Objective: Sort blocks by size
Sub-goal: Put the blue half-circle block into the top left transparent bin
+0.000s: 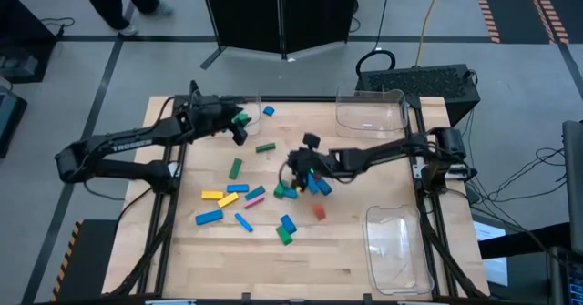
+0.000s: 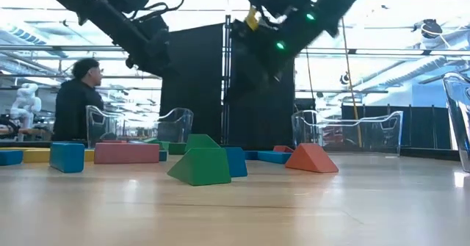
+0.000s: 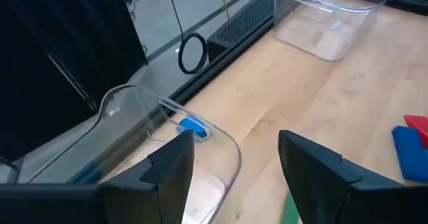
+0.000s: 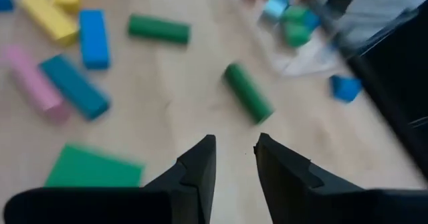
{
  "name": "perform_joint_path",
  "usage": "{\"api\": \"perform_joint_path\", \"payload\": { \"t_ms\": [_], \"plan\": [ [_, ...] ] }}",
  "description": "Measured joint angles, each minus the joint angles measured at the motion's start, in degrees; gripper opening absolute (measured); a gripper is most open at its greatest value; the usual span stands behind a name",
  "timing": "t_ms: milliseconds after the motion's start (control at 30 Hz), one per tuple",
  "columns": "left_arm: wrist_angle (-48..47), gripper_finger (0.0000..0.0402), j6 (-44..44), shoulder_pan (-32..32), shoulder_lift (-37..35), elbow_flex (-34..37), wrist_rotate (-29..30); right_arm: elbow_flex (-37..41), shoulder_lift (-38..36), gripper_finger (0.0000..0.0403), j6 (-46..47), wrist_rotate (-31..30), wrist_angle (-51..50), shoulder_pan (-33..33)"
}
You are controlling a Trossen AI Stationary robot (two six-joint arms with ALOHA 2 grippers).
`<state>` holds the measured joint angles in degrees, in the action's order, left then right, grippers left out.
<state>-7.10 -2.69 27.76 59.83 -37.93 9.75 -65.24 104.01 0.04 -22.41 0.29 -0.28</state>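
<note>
Left gripper: at the table's far left corner, hovering by a clear tray; fingers apart, nothing between them.
Right gripper: above mid-table, over the right end of the block cluster; fingers parted by a narrow gap, nothing between them.
Table: light wood, clear trays also at the far right and near right.
Blocks, centre: green bars and lying apart; yellow bars, blue bar, pink bar near one another.
Blocks, nearer edge: blue bar, smaller blue bar, green and blue pair touching.
Blocks, under right arm: blue pieces bunched close, red block just beside.
Blocks, far left: small blue block alone on the wood near the left tray.
Low view: green wedge and red wedge in front, pink bar left of them.
Room: person in dark clothing beyond the table.
</note>
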Motion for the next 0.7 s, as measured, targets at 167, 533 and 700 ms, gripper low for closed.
{"api": "perform_joint_path", "payload": {
  "t_ms": [167,533,700],
  "plan": [
    [0.48,0.0219,-1.33,-3.31,-3.98,1.75,0.83,-4.99,0.0,0.01,-2.75,2.06,-2.97,-5.5],
    [0.81,0.0219,-2.77,-7.76,-10.98,1.75,8.27,-7.54,3.1,0.0119,-0.33,14.99,0.43,-19.1],
    [0.77,0.0219,-3.0,-9.06,-11.9,1.75,11.18,-14.85,9.22,0.017,0.08,20.11,-5.99,-22.01]
  ]
}}
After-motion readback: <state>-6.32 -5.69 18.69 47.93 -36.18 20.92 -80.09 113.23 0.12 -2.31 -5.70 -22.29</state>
